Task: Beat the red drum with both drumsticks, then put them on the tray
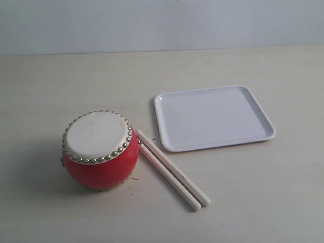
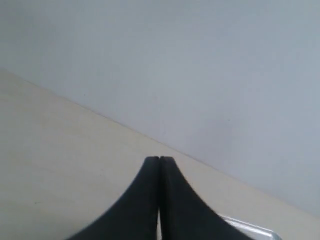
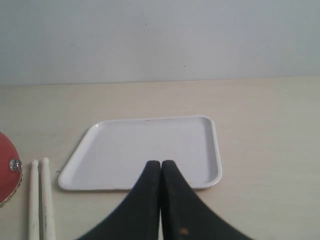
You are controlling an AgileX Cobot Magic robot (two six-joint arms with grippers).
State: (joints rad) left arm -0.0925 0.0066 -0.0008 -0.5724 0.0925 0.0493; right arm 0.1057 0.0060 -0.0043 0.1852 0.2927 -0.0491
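Observation:
The red drum [image 1: 100, 150] stands on the table at the left, its off-white skin ringed by gold studs; a slice of it [image 3: 7, 170] shows in the right wrist view. The two drumsticks [image 1: 171, 169] lie side by side on the table, close to the drum's right side and running toward the front right; their tips [image 3: 39, 200] show in the right wrist view. The white tray [image 1: 212, 117] lies empty behind them, also seen as the tray [image 3: 145, 150]. My left gripper [image 2: 159, 159] and right gripper [image 3: 160, 162] are both shut on nothing. Neither arm appears in the exterior view.
A pale grey wall [image 1: 162, 23] rises behind the light wooden table [image 1: 263, 192]. A corner of the tray [image 2: 255, 231] shows in the left wrist view.

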